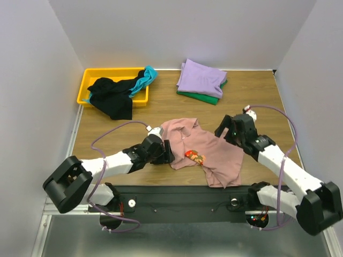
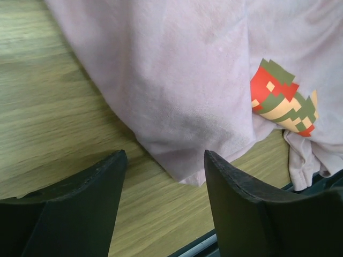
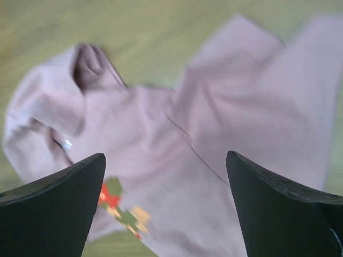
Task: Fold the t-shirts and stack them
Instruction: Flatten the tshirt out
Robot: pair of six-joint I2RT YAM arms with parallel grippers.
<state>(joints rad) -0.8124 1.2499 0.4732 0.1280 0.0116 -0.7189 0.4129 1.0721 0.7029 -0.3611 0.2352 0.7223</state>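
Note:
A dusty-pink t-shirt (image 1: 209,152) lies crumpled near the front middle of the table, its pixel-art print (image 1: 194,157) showing near the front. My left gripper (image 1: 169,151) sits low at the shirt's left edge. In the left wrist view its jaws (image 2: 165,160) stand apart over bare wood, and a corner of the pink cloth (image 2: 187,107) lies between them. My right gripper (image 1: 225,130) hovers over the shirt's right side. It is wide open (image 3: 166,160), with only the pink cloth (image 3: 214,134) beneath it. A lavender t-shirt (image 1: 201,77) lies folded on a green one (image 1: 199,97) at the back.
A yellow bin (image 1: 88,80) at the back left holds a black t-shirt (image 1: 113,96), which spills over its front wall, and a teal one (image 1: 144,80). A black rail (image 1: 182,195) runs along the near table edge. White walls close in the left, right and back.

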